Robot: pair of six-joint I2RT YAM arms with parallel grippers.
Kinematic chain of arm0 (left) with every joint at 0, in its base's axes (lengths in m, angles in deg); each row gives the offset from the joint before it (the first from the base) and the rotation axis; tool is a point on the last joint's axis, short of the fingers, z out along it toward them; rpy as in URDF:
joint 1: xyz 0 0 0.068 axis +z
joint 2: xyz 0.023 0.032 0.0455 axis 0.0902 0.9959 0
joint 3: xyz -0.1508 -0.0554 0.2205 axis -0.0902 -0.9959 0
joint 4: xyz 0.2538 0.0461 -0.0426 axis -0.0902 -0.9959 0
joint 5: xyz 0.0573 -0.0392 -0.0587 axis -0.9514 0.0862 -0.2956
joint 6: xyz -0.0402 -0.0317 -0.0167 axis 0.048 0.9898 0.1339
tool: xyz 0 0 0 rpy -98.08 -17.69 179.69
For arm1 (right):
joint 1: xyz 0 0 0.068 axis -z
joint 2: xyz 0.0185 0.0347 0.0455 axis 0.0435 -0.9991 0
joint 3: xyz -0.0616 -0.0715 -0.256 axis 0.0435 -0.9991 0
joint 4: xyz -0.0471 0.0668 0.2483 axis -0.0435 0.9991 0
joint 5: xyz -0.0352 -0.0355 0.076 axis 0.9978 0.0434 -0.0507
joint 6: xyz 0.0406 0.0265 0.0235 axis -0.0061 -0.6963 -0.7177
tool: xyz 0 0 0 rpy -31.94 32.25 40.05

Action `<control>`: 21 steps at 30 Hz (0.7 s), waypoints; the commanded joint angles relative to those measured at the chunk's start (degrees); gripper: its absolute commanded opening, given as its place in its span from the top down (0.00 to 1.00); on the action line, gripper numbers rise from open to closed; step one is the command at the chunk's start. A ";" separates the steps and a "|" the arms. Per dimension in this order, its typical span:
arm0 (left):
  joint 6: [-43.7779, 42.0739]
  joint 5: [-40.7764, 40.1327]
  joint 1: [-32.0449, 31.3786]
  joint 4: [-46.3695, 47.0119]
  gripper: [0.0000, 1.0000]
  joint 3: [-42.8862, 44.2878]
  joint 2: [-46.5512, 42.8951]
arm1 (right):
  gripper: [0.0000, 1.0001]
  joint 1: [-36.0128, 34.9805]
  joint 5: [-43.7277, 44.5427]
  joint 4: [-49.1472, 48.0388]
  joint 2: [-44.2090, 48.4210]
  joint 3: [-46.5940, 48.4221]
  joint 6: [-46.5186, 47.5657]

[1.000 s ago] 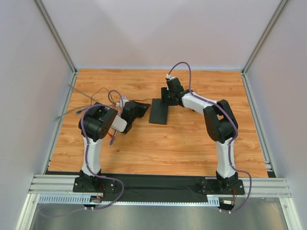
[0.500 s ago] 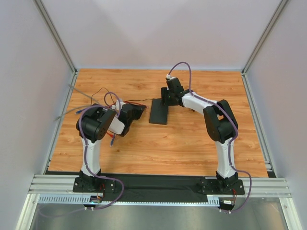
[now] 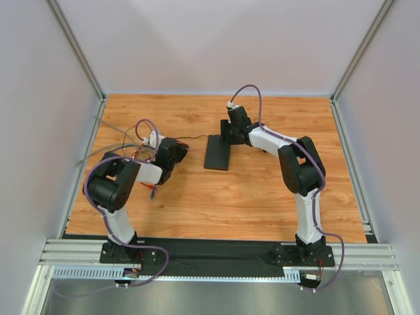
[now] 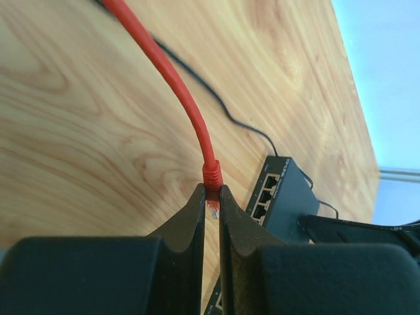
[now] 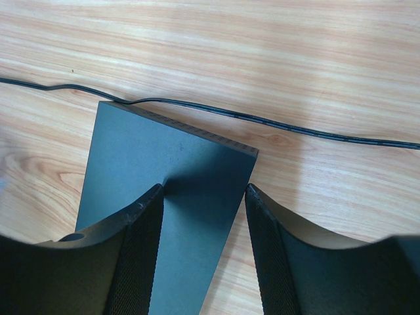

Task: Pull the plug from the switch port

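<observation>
The switch (image 3: pixel 218 154) lies flat mid-table, a matte-black box. In the left wrist view its ports (image 4: pixel 266 193) face me, and the ones I can see are empty. My left gripper (image 4: pixel 211 191) is shut on the plug (image 4: pixel 211 176) of the red cable (image 4: pixel 177 85). It holds the plug clear of the switch (image 4: pixel 283 190), a short way to the switch's left. My right gripper (image 5: pixel 203 190) stands open at the far end of the switch (image 5: pixel 164 170). One finger rests on the switch's top and the other sits at its side edge.
A thin black cord (image 5: pixel 315 133) runs from the switch's far edge across the wood. Loose wires and a blue-tipped cable (image 3: pixel 152 190) lie by the left arm. A grey cable (image 3: pixel 98 154) comes in from the left wall. Frame posts and walls enclose the table.
My left gripper has drawn back to the left, away from the switch, with the red plug in it. Its elbow has swung outward. The right arm has not moved.
</observation>
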 commanded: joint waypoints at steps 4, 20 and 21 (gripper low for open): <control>-12.05 -4.81 3.17 -12.99 1.00 0.86 -8.57 | 0.46 1.03 3.27 6.53 -3.58 -0.78 2.17; -20.14 4.07 10.03 -25.30 0.86 5.44 -7.60 | 0.46 1.03 2.65 6.27 -3.23 -0.87 2.08; -19.79 4.60 9.94 -24.17 0.77 5.26 -7.69 | 0.46 1.03 2.56 6.18 -3.23 -0.87 2.00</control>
